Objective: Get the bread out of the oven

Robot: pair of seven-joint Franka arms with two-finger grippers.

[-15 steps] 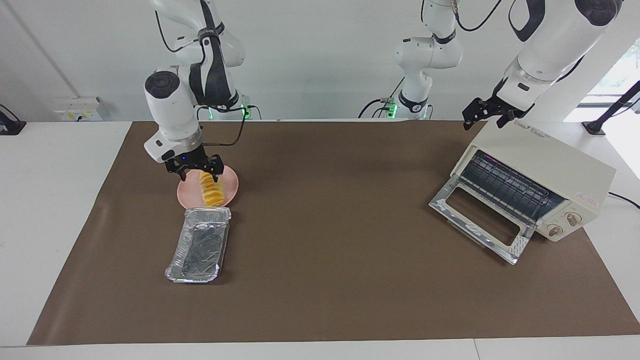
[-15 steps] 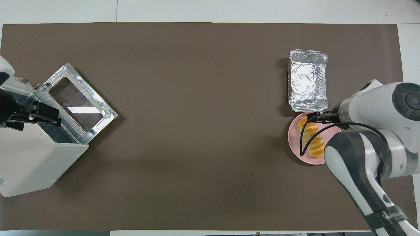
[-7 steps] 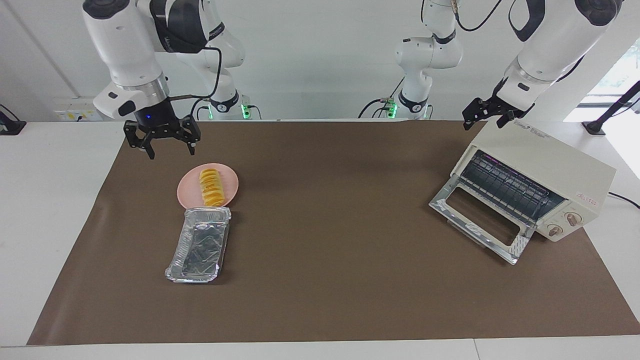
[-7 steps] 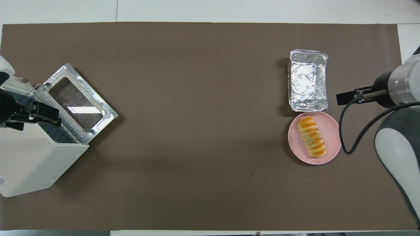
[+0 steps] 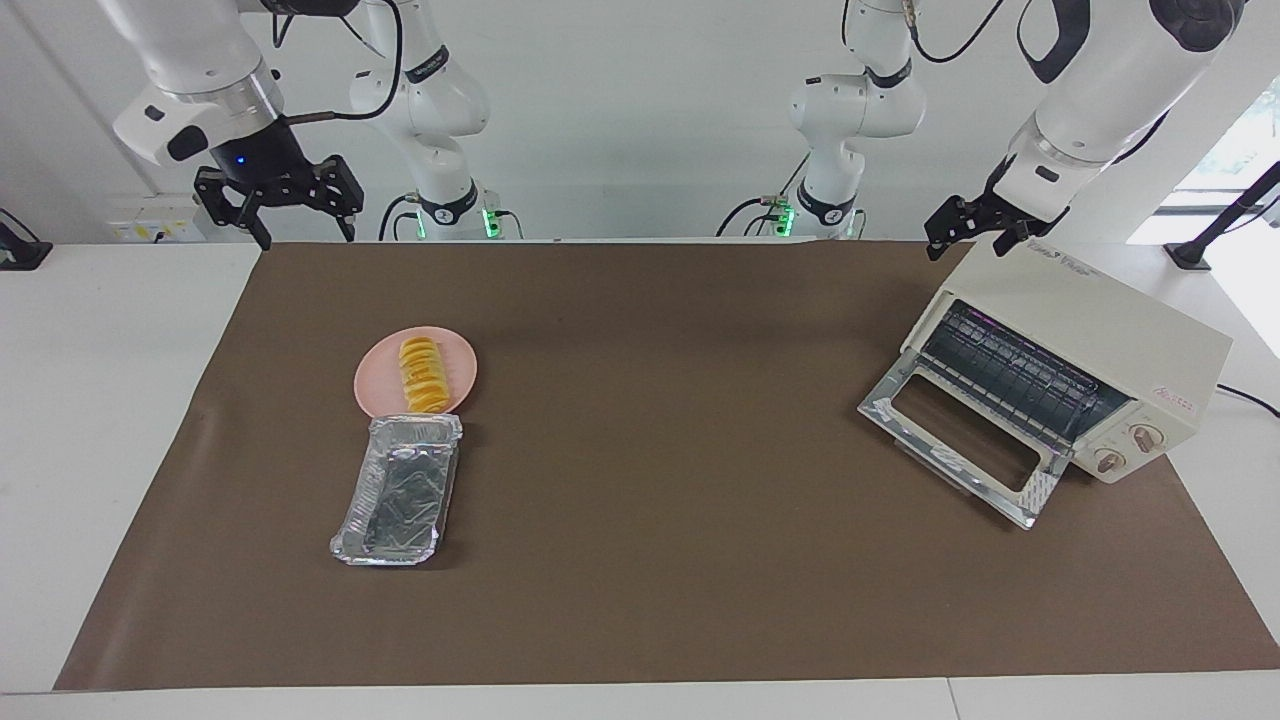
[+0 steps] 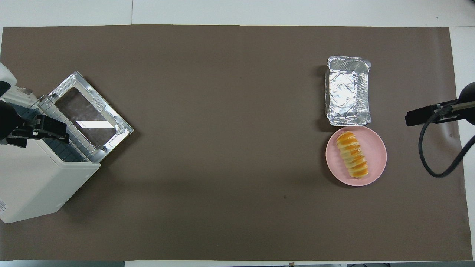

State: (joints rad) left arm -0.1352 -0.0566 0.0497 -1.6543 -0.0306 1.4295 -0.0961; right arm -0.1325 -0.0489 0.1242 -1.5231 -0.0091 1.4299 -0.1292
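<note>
Right gripper (image 5: 296,218) now raised, open, off bread (image 5: 423,375) lying lengthwise toward robots on plate (image 5: 376,384).

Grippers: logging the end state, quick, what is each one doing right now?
Right gripper: open, empty, raised over the table edge.
Left gripper: open, empty, waiting above the oven.

The bread (image 5: 423,375) is golden yellow with paler ridged stripes, on a plain pink plate (image 5: 375,385). The tray (image 5: 398,491) is crinkled silver foil, and the mat (image 5: 680,520) is flat brown on a white table (image 5: 110,330). The oven (image 5: 1100,340) is cream with a silver-framed door (image 5: 960,445) and dark rack (image 5: 1010,372).
</note>
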